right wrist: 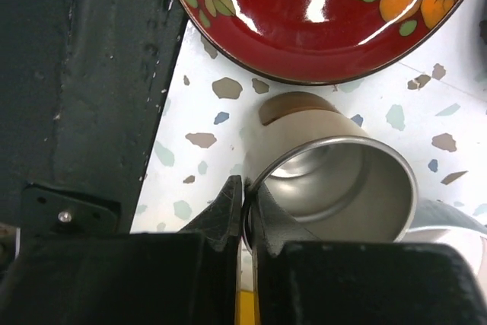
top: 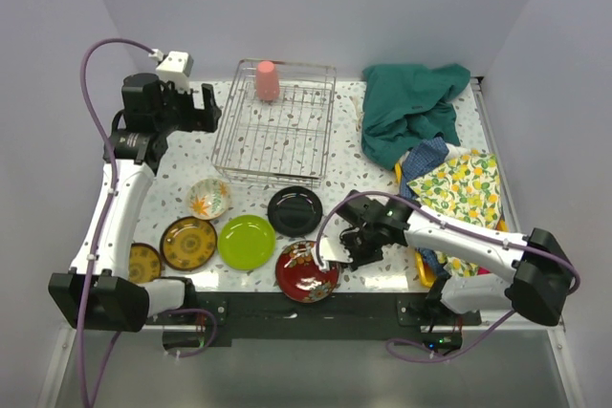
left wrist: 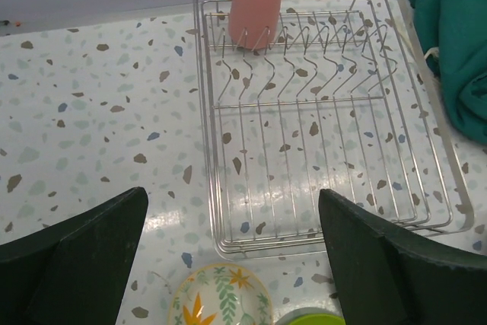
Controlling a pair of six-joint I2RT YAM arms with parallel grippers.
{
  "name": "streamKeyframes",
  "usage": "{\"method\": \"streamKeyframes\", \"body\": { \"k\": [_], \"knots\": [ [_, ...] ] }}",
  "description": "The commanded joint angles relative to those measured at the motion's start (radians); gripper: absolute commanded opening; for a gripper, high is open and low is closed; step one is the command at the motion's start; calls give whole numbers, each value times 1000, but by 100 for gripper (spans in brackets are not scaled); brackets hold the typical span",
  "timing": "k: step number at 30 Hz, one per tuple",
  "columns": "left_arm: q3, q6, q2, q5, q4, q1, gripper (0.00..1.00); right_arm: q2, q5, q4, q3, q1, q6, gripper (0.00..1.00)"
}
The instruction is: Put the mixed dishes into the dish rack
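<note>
We see the right gripper clamped on the rim of the steel cup at lower centre; the left gripper gapes wide left of the dish rack

salmon-pink cup | silver wire dish rack | lime-green plate | black plate | red plate, orange-and-white flowers | brown-gold plate, ringed pattern | white bowl, orange and green leaves | steel cup, shiny silver inside | teal cloth | blue cloth | yellow cloth, lemon print | white table, brown-and-blue speckles
</note>
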Motion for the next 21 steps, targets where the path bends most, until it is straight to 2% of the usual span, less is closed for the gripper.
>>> {"method": "streamKeyframes", "body": {
  "k": [1, 5, 9, 10, 12, 13, 15, 16, 18, 19, 21],
  "knots": [
    [-19, -197, 6, 104, 31, 11, 100, -19, -17, -209, 192, 8, -52, 0],
    [-50, -362, 27, 208, 63, 16, 100, -13, -13, -301, 451, 5, -63, 0],
    [-84, -569, 61, 338, 189, 34, 100, -10, 71, -119, 541, 7, 36, 0],
    [-91, -665, 68, 404, 220, 41, 100, -19, 109, 58, 530, 7, 60, 0],
    [-108, -754, 102, 461, 307, 66, 100, -66, 238, 289, 428, 8, 129, 0],
    [-110, -835, 116, 510, 335, 76, 100, -85, 280, 553, 374, 11, 142, 0],
    [-128, -923, 153, 558, 434, 84, 100, -100, 373, 797, 227, 36, 100, 0],
    [-131, -993, 165, 588, 462, 84, 100, -94, 398, 1013, 185, 44, 80, 0],
    [-137, -1061, 203, 607, 537, 85, 100, -38, 485, 1208, 102, 73, 40, 0],
    [-140, -1128, 216, 627, 562, 85, 100, -10, 531, 1370, 87, 82, 32, 0],
    [-137, -1181, 251, 632, 585, 84, 100, 56, 660, 1510, 73, 109, 5, 0]
  ]
}}
